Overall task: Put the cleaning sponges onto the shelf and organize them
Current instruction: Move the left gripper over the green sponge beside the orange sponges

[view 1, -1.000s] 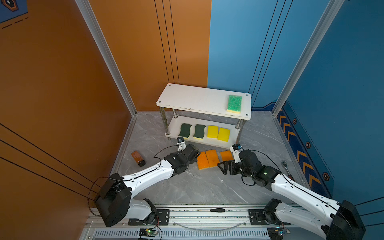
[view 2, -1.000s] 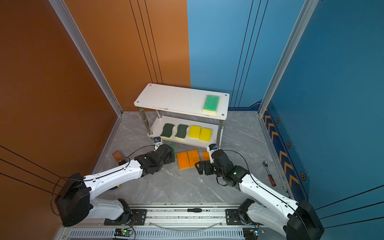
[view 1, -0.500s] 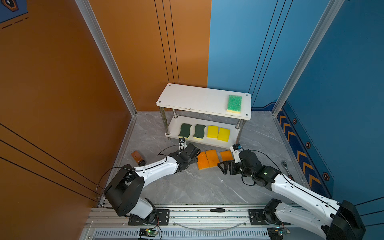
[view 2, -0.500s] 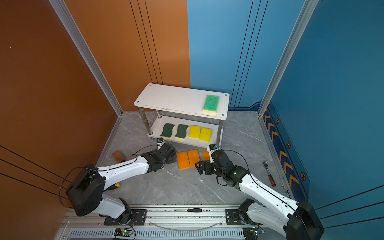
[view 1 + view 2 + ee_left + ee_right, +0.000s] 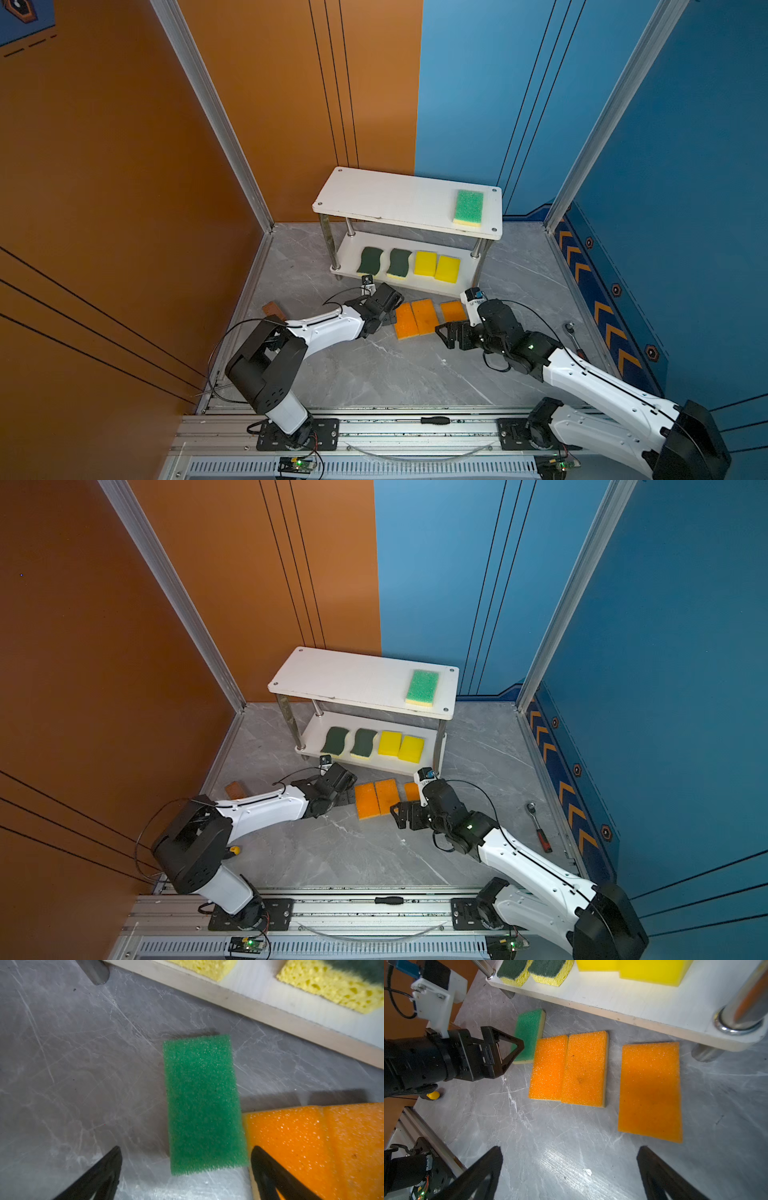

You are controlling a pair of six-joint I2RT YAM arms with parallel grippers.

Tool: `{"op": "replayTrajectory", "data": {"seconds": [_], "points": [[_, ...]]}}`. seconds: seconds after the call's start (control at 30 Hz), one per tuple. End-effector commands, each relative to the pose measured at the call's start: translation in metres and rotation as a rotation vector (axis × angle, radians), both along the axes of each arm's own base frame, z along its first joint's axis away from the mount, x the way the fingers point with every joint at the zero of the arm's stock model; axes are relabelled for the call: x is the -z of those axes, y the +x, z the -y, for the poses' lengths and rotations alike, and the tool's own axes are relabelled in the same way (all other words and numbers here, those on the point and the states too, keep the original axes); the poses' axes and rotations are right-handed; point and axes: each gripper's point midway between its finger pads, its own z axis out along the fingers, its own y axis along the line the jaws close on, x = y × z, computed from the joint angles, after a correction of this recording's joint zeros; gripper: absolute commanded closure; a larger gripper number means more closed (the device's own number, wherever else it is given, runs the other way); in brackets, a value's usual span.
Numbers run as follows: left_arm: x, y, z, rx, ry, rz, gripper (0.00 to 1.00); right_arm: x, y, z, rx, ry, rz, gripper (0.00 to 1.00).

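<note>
The shelf (image 5: 386, 195) (image 5: 353, 675) holds one light-green sponge (image 5: 468, 207) on its top board. On its lower board lie two dark-green sponges (image 5: 370, 260) and two yellow ones (image 5: 425, 262). Three orange sponges (image 5: 425, 316) (image 5: 585, 1068) lie on the floor in front. Another light-green sponge (image 5: 203, 1103) (image 5: 529, 1032) lies on the floor beside them, hidden under the left wrist in both top views. My left gripper (image 5: 186, 1150) (image 5: 388, 318) is open, its fingers either side of that sponge's near end. My right gripper (image 5: 570, 1149) (image 5: 451, 334) is open and empty over bare floor.
A ratchet wrench (image 5: 575, 338) lies by the right wall and a brown block (image 5: 272, 309) by the left wall. A small yellow thing (image 5: 432, 1095) sits under the left arm. A screwdriver (image 5: 434, 419) rests on the front rail.
The left arm has folded lower and its gripper has slid a little toward the orange sponges and the shelf. The right arm has not moved.
</note>
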Motion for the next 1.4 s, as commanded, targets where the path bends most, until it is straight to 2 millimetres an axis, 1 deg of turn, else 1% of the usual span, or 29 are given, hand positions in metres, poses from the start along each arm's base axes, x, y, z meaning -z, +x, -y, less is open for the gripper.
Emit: {"op": "replayTrajectory", "data": {"seconds": [0.0,0.27,0.7,0.87,1.03,1.37], "points": [[-0.003,0.009,0.007,0.012,-0.019,-0.001,0.02,-0.011,0.004,-0.002,0.007,0.007,0.029,0.0],[0.001,0.017,0.015,0.019,-0.02,-0.008,0.02,-0.012,0.004,-0.002,0.005,0.007,0.032,0.0],[0.014,0.019,0.012,0.005,-0.009,-0.04,0.02,-0.011,0.004,-0.001,0.003,0.001,0.033,0.0],[0.012,0.018,0.01,-0.002,-0.009,-0.034,0.0,-0.009,0.004,-0.001,0.004,-0.002,0.031,0.0],[0.014,0.018,0.008,-0.003,-0.006,-0.042,0.04,-0.009,0.003,-0.001,0.003,-0.002,0.029,0.0],[0.018,0.017,0.006,-0.002,-0.004,-0.053,0.05,-0.01,0.004,-0.001,0.005,-0.002,0.032,0.0]]}}
